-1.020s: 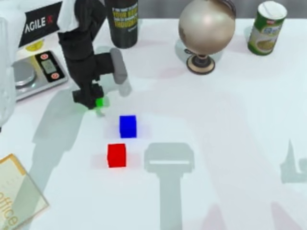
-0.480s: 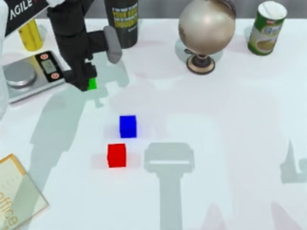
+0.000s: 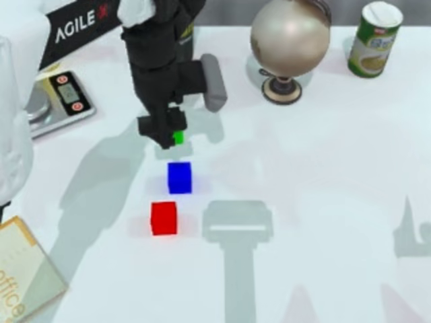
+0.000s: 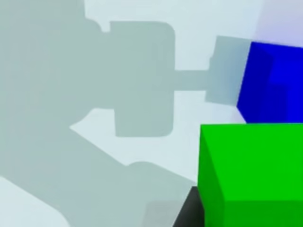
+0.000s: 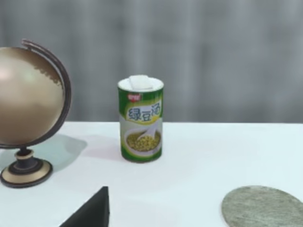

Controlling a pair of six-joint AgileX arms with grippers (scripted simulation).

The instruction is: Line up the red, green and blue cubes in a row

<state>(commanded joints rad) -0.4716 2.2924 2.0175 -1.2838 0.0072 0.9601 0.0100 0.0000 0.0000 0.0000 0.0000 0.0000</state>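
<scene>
Swinging across from beside the scale, the left pincer [image 3: 170,134] now hangs closer to the row, its fingers clamped on the green cube [image 3: 178,137], which it carries above the worktop [image 3: 323,202] a little behind the blue cube [image 3: 179,177]. The left wrist view bears this out: the green cube [image 4: 251,175] fills the near corner, held off the surface, with the blue cube [image 4: 272,82] just beyond it and the pincer's shadow spread over the white top.

Outward from the pincer, the blue cube is the nearest thing, and the red cube [image 3: 163,218] sits past it and slightly to the top view's left, so these two already make a short line that slants a little. Farther off stand a black can [image 3: 176,30] and the globe [image 3: 289,37], with a green tin [image 3: 375,37] beyond that; the scale [image 3: 64,97] lies off towards the table's left edge, and a book [image 3: 20,276] at the near left corner.

By my reading, the step in hand is carrying the green cube to the end of the row. The next move calls for a small shift to bring it into line with blue and red, then a straight descent until the cube rests on the worktop just behind blue without nudging it, and only then a release.

The right arm is parked out of the top view; its wrist camera looks at the globe [image 5: 28,109] and the green tin [image 5: 140,120].
</scene>
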